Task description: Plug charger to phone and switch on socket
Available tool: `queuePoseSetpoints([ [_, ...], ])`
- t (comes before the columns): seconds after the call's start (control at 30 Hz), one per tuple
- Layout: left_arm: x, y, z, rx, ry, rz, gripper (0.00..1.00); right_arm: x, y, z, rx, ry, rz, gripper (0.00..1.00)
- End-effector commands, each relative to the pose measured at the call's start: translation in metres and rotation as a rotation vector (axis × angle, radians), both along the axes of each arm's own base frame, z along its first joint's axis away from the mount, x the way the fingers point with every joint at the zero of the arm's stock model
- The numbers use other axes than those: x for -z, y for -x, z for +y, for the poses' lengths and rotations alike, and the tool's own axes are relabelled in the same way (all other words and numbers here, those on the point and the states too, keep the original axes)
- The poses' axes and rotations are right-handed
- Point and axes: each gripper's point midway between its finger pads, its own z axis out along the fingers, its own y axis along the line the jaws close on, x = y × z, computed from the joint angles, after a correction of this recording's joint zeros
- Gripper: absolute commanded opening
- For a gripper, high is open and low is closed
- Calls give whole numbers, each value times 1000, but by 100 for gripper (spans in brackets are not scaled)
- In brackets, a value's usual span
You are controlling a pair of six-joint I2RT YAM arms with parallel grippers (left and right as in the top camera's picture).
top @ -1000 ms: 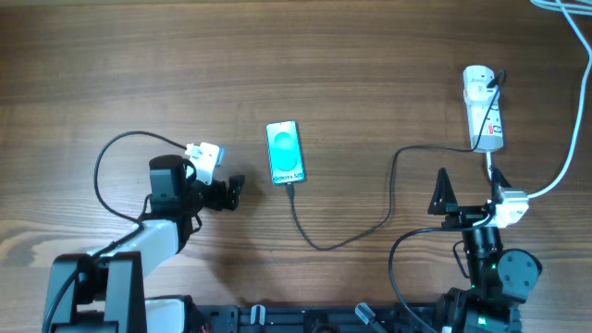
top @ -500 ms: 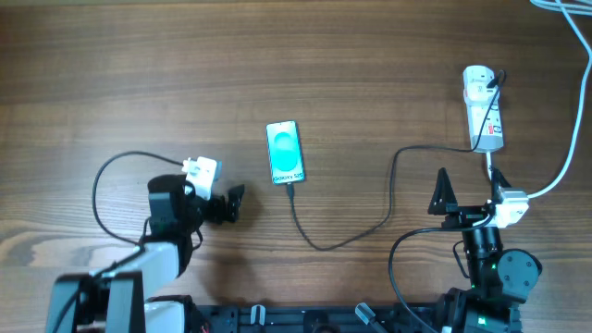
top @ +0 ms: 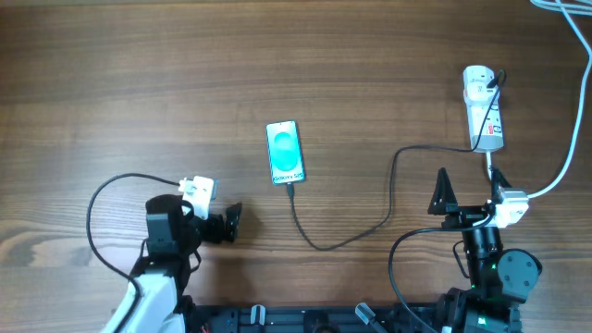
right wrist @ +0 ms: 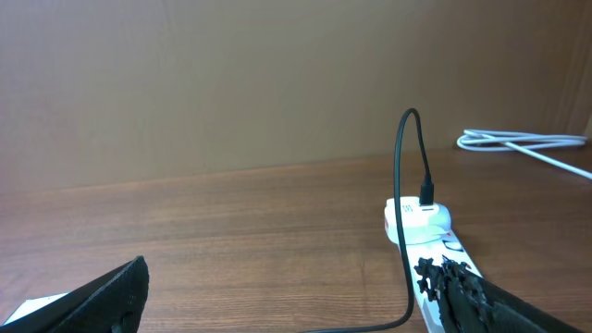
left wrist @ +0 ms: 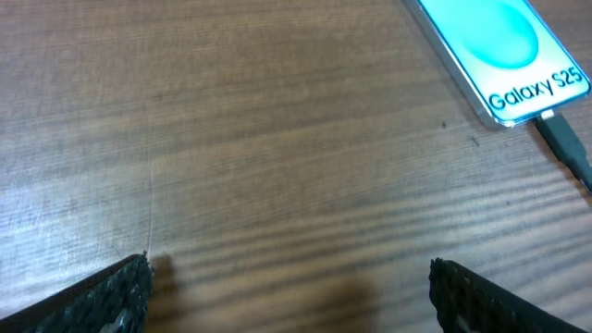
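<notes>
The phone [top: 285, 153] lies flat mid-table, its teal screen lit. In the left wrist view the phone [left wrist: 504, 55] is at the top right. The thin black charger [top: 324, 245] loops from the phone's near end to the white socket [top: 485, 116] at the right. Its connector tip [left wrist: 564, 143] sits in the phone's port. My left gripper [top: 220, 205] is open and empty, left of and nearer than the phone, fingertips [left wrist: 120, 291] wide apart. My right gripper [top: 467, 185] is open just short of the socket [right wrist: 421, 231], one finger [right wrist: 462, 287] over its near end.
A thick white lead [top: 564, 171] runs from the far right corner down and under my right gripper to the socket's near end. In the right wrist view this white lead [right wrist: 518, 143] lies coiled on the wood at the far right. A plug [right wrist: 425, 194] stands in the socket's far end.
My left arm has drawn back toward the near edge and a little left, away from the phone. The right arm, phone and cable have not moved.
</notes>
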Motion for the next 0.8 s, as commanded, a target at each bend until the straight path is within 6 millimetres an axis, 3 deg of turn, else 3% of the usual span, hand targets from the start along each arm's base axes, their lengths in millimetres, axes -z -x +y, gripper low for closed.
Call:
queuePoseSetpoints([
  [0.0, 35, 43, 4, -69, 21, 177, 100, -3, 1, 5, -25, -2, -17, 100],
  [0.27, 25, 42, 1, -56, 37, 139, 100, -3, 1, 5, -25, -2, -17, 100],
  [0.4, 9, 32, -1, -46, 47, 59, 100, -3, 1, 5, -25, -2, -17, 100],
  [0.77, -72, -3, 4, -73, 49, -334, 100, -3, 1, 5, -25, -2, -17, 100],
])
